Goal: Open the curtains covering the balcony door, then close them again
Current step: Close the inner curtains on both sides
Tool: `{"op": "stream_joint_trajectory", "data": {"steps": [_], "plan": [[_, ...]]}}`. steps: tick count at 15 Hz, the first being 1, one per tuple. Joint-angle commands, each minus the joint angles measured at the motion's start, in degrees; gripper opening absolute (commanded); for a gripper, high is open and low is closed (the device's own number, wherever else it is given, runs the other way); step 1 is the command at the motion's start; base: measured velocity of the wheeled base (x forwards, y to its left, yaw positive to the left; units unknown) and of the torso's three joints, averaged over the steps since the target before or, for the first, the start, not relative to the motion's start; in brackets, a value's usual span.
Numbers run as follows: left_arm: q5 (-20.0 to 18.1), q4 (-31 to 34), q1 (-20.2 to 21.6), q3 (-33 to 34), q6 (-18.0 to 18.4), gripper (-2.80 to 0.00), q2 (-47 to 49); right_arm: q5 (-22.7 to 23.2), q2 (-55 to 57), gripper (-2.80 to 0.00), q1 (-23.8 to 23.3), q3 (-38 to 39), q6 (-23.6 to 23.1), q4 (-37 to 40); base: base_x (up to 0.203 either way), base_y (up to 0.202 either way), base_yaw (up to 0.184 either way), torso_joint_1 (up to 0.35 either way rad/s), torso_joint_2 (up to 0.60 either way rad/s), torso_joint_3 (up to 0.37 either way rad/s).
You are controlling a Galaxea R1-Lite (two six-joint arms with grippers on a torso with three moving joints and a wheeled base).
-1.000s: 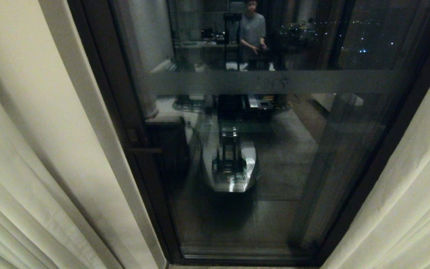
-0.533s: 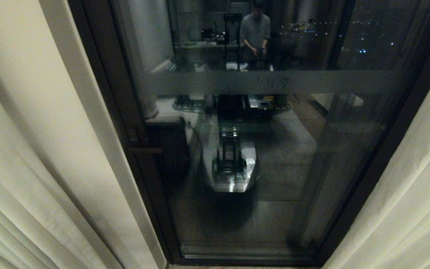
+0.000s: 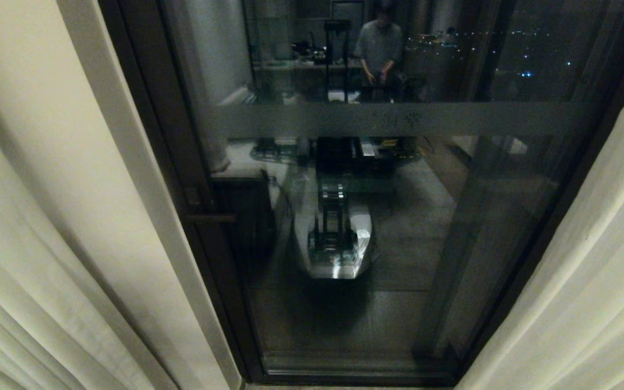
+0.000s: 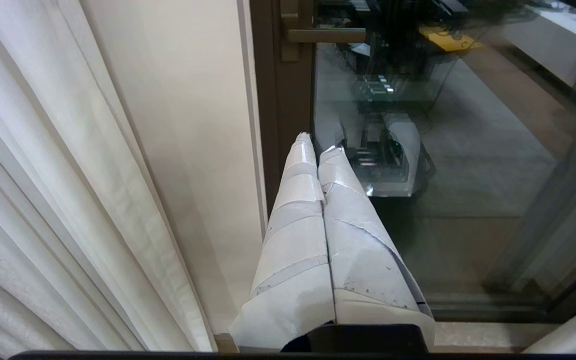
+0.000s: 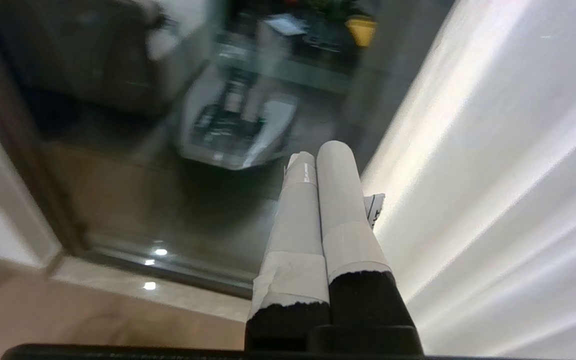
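The curtains hang drawn apart: a cream pleated panel on the left (image 3: 8,260) and another on the right (image 3: 588,281). Between them the balcony door (image 3: 426,244) stands uncovered, with its dark frame, frosted band (image 3: 453,119) and handle (image 3: 209,218). Neither gripper shows in the head view. My left gripper (image 4: 318,142) is shut on nothing, low before the door frame (image 4: 280,125), apart from the left curtain (image 4: 43,175). My right gripper (image 5: 318,152) is shut and empty, close beside the right curtain (image 5: 493,150) and facing the glass (image 5: 118,175).
A strip of cream wall (image 3: 101,216) separates the left curtain from the door frame. The dark glass mirrors my own base (image 3: 333,244) and a person (image 3: 379,49) standing behind me. A pale sill (image 5: 118,310) runs along the door's foot.
The right curtain's edge has swung slightly leftward over the door frame. The person mirrored in the glass has stepped to the right. The left curtain has not moved.
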State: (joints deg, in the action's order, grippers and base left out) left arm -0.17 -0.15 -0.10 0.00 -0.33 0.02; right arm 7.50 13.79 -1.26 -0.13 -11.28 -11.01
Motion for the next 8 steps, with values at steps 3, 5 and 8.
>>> {"op": "stream_joint_trajectory", "data": {"steps": [3,5,8], "plan": [[0.0,0.0,0.0,0.0,0.0,-2.8,0.0,-0.3,-13.1,-2.8,1.6,-0.5,1.1,6.6,0.0,0.0,0.0,0.0,0.0,0.0],[0.0,0.0,0.0,0.0,0.0,-2.8,0.0,-5.4,-13.7,-2.8,1.6,0.0,0.8,9.2,0.0,0.0,0.0,0.0,0.0,0.0],[0.0,0.0,0.0,0.0,0.0,-2.8,0.0,-6.2,-13.7,-2.8,1.6,0.0,5.3,11.2,0.0,0.0,0.0,0.0,0.0,0.0]]}}
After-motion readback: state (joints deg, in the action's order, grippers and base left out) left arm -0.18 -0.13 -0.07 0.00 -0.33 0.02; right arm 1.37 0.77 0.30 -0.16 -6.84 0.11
